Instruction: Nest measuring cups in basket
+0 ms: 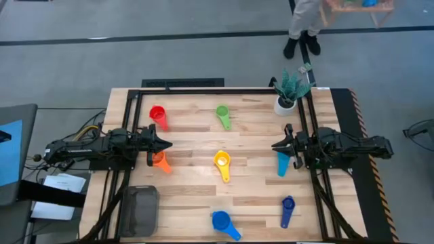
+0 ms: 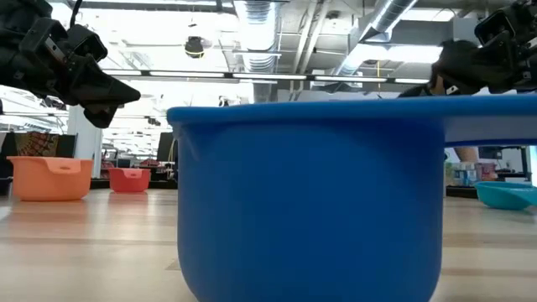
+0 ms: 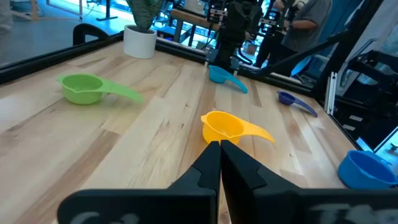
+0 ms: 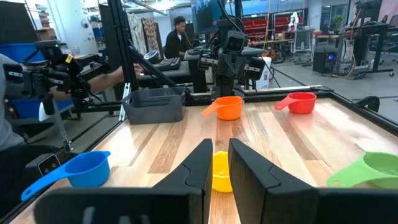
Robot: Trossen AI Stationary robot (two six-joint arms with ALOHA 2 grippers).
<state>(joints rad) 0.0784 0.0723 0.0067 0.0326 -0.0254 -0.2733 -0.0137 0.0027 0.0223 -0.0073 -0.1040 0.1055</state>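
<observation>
Seven measuring cups lie apart on the wooden table, each resting on its base: red (image 1: 158,115), green (image 1: 222,116), orange (image 1: 161,161), yellow (image 1: 222,165), teal (image 1: 283,163), dark blue (image 1: 287,211) and blue (image 1: 224,224). The dark grey basket (image 1: 139,210) stands at the near left corner. My left gripper (image 1: 167,144) hovers shut above the table, between the red and orange cups, pointing right at the yellow cup (image 3: 225,126). My right gripper (image 1: 274,145) hovers beside the teal cup, pointing left, its fingers a narrow gap apart (image 4: 220,149). Neither holds anything.
A white plant pot (image 1: 285,103) stands at the far right corner. A black frame rail (image 1: 203,91) runs around the table top. The blue cup (image 2: 310,201) fills the low view. People show beyond the far edge (image 1: 302,27) and in the room (image 4: 177,37).
</observation>
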